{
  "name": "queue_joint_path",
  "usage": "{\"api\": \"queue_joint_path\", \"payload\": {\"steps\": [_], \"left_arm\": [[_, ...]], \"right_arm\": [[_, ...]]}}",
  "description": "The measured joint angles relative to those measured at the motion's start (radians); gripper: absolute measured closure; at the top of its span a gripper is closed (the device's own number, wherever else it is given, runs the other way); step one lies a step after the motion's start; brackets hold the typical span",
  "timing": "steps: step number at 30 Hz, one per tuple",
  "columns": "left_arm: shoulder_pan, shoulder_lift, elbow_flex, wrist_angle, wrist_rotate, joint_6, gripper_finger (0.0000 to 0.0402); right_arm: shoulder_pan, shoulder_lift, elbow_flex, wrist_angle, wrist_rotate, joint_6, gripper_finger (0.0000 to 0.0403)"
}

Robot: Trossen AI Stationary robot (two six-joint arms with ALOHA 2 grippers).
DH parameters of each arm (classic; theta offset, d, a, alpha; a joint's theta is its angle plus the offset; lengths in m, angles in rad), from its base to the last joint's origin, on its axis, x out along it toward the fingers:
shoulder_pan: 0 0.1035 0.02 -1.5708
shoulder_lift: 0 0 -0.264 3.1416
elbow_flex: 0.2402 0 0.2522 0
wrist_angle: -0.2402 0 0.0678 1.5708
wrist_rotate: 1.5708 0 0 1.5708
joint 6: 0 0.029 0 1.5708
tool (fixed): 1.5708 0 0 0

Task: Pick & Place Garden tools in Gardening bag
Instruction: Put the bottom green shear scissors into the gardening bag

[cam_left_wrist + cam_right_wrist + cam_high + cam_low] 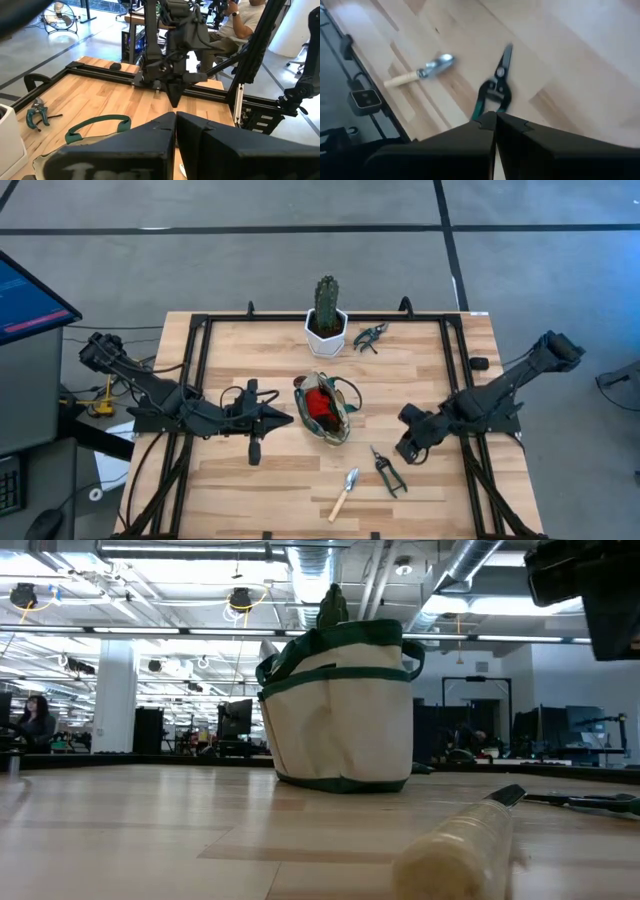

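At frame centre stands the cream fabric gardening bag with green trim [326,408]; left gripper [283,419] and right gripper [404,450] flank it, both closed and empty.

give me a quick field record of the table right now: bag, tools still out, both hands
bag: gardening bag mid-table, red tool inside
tools out: trowel and shears near front edge; green pruner beside cactus pot
left hand: shut, empty, just left of bag
right hand: shut, empty, above shears
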Motion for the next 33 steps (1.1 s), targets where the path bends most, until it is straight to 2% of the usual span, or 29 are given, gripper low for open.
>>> {"api": "queue_joint_path", "payload": {"steps": [9,13,18,23,33], "left_arm": [[0.0,0.0,0.0,0.0,0.0,0.0,0.0401],[0.0,0.0,0.0,0.0,0.0,0.0,0.0401],[0.0,0.0,0.0,0.0,0.0,-0.002,0.0401],[0.0,0.0,0.0,0.0,0.0,-0.002,0.0401],[0.0,0.0,0.0,0.0,0.0,-0.002,0.0401]], "right_arm": [[0.041,0.152,0.013,0.004,-0.192,0.146,0.0403],[0.061,0.21,0.013,0.062,-0.263,0.174,0.0403],[0.093,0.276,0.067,0.088,-0.247,0.173,0.0403],[0.117,0.333,0.151,0.006,-0.143,0.172,0.0403],[0.123,0.399,0.228,-0.06,-0.126,0.186,0.0403]]}}
